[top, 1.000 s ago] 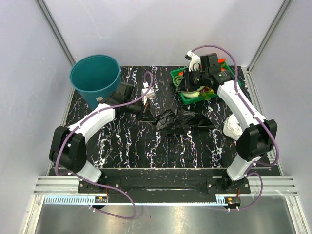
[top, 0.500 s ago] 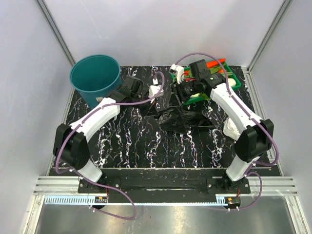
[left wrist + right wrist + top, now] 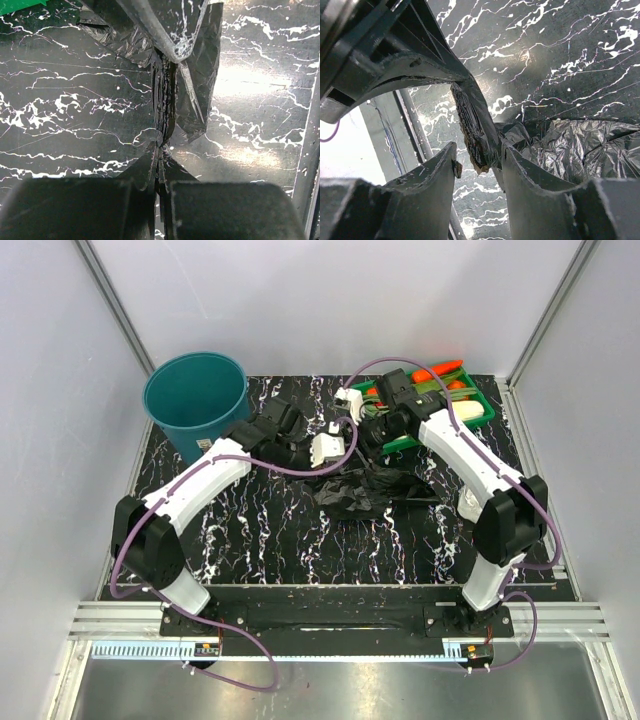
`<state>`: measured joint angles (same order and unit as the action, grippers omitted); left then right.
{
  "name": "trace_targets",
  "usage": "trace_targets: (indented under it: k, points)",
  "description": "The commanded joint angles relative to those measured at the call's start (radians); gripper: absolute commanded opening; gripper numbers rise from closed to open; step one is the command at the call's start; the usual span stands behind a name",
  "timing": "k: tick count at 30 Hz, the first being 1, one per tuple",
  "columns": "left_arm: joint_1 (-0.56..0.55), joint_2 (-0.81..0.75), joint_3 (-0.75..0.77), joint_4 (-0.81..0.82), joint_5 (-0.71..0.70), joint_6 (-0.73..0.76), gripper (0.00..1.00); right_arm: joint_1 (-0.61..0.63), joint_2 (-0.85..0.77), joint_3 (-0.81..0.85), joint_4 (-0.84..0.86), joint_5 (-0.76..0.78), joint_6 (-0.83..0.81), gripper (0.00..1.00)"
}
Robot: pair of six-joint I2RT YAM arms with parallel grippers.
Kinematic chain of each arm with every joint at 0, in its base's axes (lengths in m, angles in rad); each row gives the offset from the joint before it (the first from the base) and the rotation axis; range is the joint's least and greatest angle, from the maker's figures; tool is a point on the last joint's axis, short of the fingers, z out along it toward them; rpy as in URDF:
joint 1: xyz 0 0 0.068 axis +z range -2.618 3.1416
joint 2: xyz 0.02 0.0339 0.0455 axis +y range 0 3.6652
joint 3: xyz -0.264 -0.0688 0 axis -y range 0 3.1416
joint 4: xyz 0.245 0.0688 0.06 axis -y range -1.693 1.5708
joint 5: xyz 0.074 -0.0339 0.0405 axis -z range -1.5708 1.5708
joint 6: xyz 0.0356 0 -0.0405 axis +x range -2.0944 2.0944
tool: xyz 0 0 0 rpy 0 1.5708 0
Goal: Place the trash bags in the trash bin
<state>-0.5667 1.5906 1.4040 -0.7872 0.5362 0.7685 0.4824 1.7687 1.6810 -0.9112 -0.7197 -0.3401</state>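
One black white-veined table (image 3: pixel 250 530) carries all the items listed.

Two arms, white with black joints: left arm (image 3: pixel 200 485) reaches from the near left toward the middle; right arm (image 3: pixel 470 455) bends back from the near right toward the same spot.

One trash bin (image 3: pixel 180 435), round, teal, upright at the far left corner, mouth open; the left arm's forearm passes just in front of it.

One heap of trash bags (image 3: pixel 365 490), glossy black crumpled film, lying on the table right of centre, between the two arms, just in front of the green tray and well apart from the bin.

One green tray (image 3: pixel 470 418), shallow, rectangular, far right, holding orange and green vegetables.

One white crumpled wad (image 3: pixel 468 502), on the table by the right arm's lower link.

One left gripper (image 3: pixel 165 85), jaws pressed together on a fold of the black film at the heap's far-left edge; film hangs on both sides of the fingers.

One right gripper (image 3: pixel 477 170), jaws part-way apart, set either side of the film hanging from the left gripper's fingertips. Its right finger (image 3: pixel 520 175) lies against the film; nothing is clamped.
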Motion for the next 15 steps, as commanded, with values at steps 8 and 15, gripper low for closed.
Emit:
trace_targets:
  k: [8,15]
  points:
    - [-0.025,-0.021,0.032,-0.006,-0.05,0.055,0.0,0.045,0.055,0.072,0.041,-0.003,0.023,0.47]
    - [-0.038,-0.012,0.039,-0.004,-0.058,0.054,0.0,0.067,0.077,0.068,0.071,0.02,0.046,0.46]
